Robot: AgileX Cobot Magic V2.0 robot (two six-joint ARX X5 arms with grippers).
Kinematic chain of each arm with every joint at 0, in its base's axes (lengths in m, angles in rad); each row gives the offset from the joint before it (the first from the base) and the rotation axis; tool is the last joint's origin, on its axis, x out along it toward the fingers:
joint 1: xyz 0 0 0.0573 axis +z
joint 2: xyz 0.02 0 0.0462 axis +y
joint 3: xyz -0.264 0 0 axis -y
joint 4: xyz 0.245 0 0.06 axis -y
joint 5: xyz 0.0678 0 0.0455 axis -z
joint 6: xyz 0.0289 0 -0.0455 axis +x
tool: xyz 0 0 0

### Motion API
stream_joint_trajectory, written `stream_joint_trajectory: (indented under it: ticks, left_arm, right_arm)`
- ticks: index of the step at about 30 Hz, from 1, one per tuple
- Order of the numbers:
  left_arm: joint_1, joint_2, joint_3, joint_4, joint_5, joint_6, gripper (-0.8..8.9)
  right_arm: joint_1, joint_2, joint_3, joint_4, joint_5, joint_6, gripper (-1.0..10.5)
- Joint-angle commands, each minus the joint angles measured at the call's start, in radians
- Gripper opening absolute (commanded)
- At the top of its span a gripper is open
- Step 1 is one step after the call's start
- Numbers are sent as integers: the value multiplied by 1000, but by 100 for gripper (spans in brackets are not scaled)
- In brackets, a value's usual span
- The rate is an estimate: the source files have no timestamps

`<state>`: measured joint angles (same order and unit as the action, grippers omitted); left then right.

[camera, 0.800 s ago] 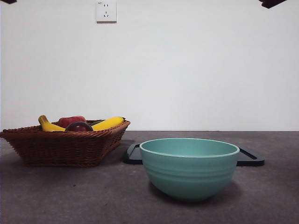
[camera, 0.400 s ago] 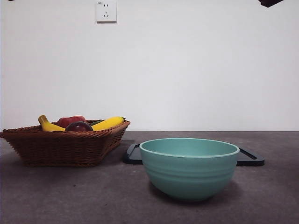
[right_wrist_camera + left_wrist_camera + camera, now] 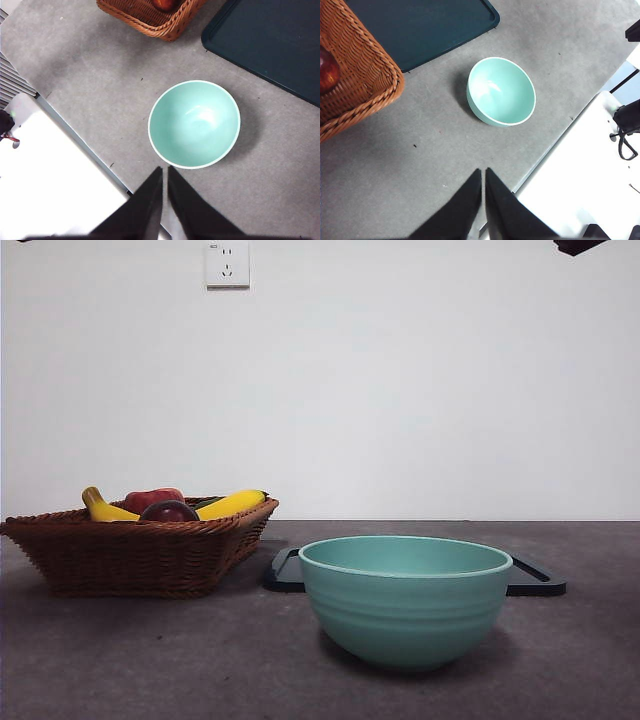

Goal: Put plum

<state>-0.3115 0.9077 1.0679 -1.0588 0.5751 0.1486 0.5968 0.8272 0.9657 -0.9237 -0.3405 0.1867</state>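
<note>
While both my arms hung high above the worktop (image 3: 150, 660), the plum (image 3: 169, 511) lay in the wicker basket (image 3: 140, 555), small, round and dark maroon with a dull gloss, only its upper half showing over the woven rim in the front view. Just behind it in the basket sat a brighter red fruit (image 3: 152, 499), and two yellow bananas (image 3: 232, 504) flanked the pair, one on either side.

My left tool (image 3: 483, 172) had its two black jaws drawn almost together, with only a thin slit between them, and held nothing. My right tool (image 3: 165, 171) stood the same way, jaws nearly touching and empty. Both were well apart from the basket.

A teal bowl (image 3: 405, 598) stood on the worktop beside the basket, nearer the front camera, with nothing inside it. A dark tray (image 3: 535, 580) lay flat beyond the bowl, close to the basket's corner.

The worktop was grey, matt and lightly speckled. Behind the basket rose a plain white wall with a white socket plate (image 3: 227, 263) mounted high on it.
</note>
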Motion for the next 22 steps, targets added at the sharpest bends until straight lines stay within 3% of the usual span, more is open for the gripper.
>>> stream_joint_trajectory:
  ticks: [1, 5, 13, 18, 22]
  left_arm:
    - [-3, -8, 19, 13, 5, 16, 9]
    - [18, -66, 19, 95, -3, 76, 9]
    - [167, -274, -92, 703, -45, 87, 9]
    - [231, -444, -352, 1062, -289, 55, 9]
    - [260, -564, -547, 1181, -478, -6, 9]
  right_arm:
    - [9, 7, 17, 10, 0, -12, 5]
    - [9, 7, 17, 10, 0, -12, 5]
    - [9, 7, 17, 10, 0, -12, 5]
    - [9, 7, 17, 10, 0, -12, 5]
    - [9, 7, 17, 10, 0, -12, 5]
